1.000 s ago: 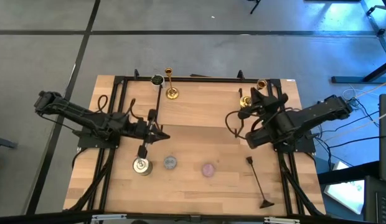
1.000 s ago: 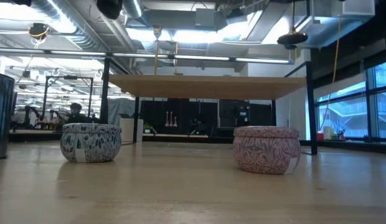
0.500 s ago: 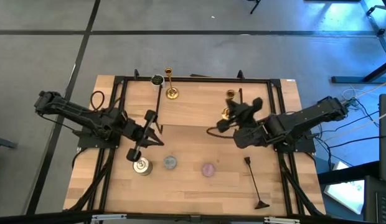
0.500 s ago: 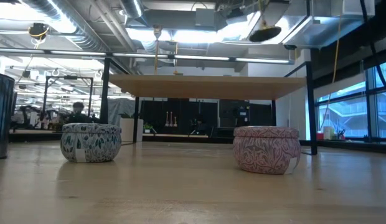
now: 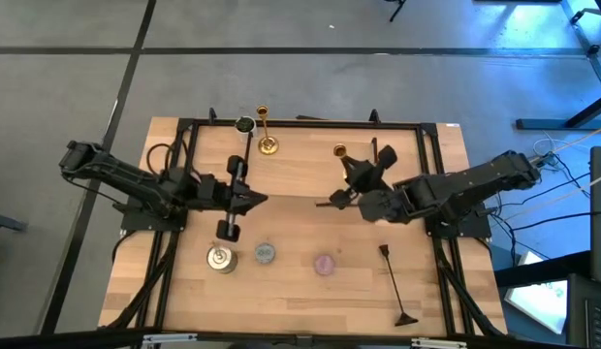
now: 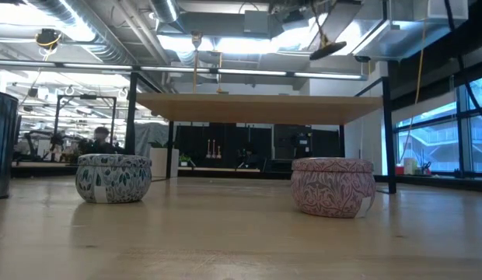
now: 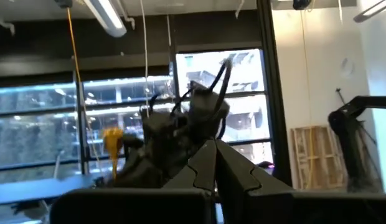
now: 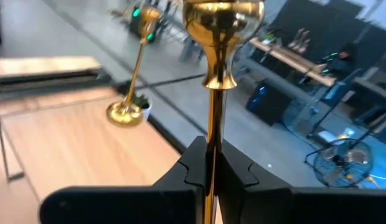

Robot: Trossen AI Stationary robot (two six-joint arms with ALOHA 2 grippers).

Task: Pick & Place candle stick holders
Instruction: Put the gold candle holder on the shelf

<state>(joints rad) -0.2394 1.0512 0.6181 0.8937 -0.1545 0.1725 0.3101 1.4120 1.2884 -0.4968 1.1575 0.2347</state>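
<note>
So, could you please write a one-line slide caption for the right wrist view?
Right gripper shut on a gold candlestick holder, with the second holder standing on the table beyond.

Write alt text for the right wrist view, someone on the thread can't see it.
The right gripper is shut on the thin stem of a shiny gold candlestick, whose cup top rises in the middle of the picture. A second matching candlestick stands farther off on the wooden table, near its edge, with a blurred workshop room behind.
</note>
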